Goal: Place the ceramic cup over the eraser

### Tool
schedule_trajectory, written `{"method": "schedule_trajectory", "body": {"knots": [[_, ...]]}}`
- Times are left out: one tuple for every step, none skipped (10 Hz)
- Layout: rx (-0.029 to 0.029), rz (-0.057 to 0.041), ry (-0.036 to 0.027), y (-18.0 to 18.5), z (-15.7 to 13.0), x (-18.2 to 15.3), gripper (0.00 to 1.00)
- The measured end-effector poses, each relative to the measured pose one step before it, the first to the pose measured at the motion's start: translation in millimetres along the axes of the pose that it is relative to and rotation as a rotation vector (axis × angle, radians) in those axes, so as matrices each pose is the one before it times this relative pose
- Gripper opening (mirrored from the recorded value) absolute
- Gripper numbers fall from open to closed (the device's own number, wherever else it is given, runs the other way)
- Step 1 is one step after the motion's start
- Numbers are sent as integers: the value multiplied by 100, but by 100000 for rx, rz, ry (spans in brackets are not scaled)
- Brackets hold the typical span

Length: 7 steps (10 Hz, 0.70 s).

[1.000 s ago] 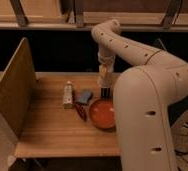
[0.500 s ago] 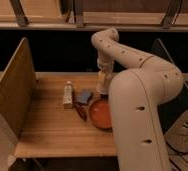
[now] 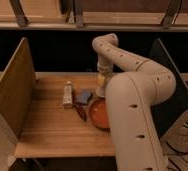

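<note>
Gripper [image 3: 102, 89] lower behind orange bowl [image 3: 100, 113] than before, grip cannot tell

Your cream-white robot arm [image 3: 137, 95] now swings further left and nearer the camera, so its bulk hides more of the round orange-red bowl [image 3: 98, 114] than a second ago. The gripper [image 3: 102, 86] sits lower behind the bowl (above the wooden table's [image 3: 52, 130] middle).

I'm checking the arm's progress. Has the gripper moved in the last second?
Yes. The gripper has moved down closer to the orange bowl and now sits lower above the table, just behind the bowl's far rim.
</note>
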Motion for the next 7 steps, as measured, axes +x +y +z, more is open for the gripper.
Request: {"method": "schedule_trajectory", "body": {"knots": [[-4,-28,65,-2,9,18,0],[58,2,70,-20,18,23,4],[24,11,-48,-6,-35,-4,11],[-18,-6,36,4,27,5,23],[-1,11,0,-4,1,6,34],[14,8,-21,-4,-18,0,43],[-8,1,23,-1,18,6,52]]}}
